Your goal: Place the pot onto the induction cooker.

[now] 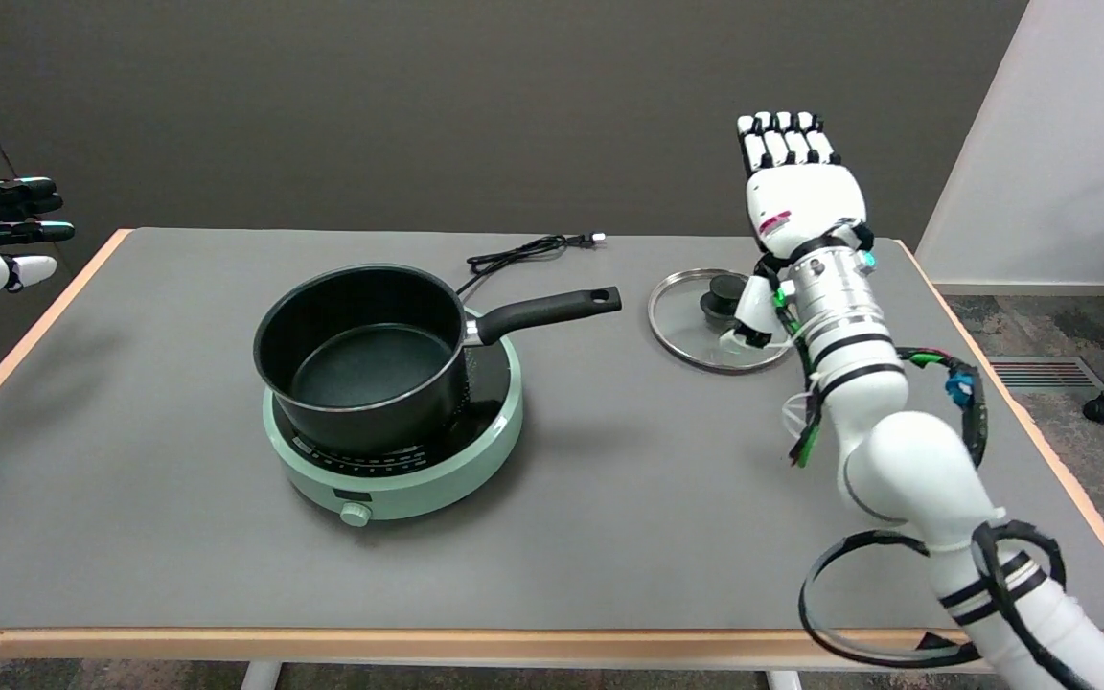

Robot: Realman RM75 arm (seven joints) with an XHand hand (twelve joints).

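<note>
Black pot [365,359] upright on green induction cooker [437,450], handle pointing right toward table's [609,537] far right corner, right hand [796,187] raised, fingers released, holding nothing, beside glass lid [686,321].

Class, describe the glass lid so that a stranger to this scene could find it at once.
Start at the mint-green induction cooker carrying the black pot. Follow the pot's handle rightward to the flat disc on the grey table. That glass lid alone is transparent, with a black knob.

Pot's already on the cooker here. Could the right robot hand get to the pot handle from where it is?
Probably yes. The right robot hand is raised, holding nothing, with fingers extended. The pot handle points toward its side, over bare table. The glass lid lies flat between the arm and the handle.
</note>
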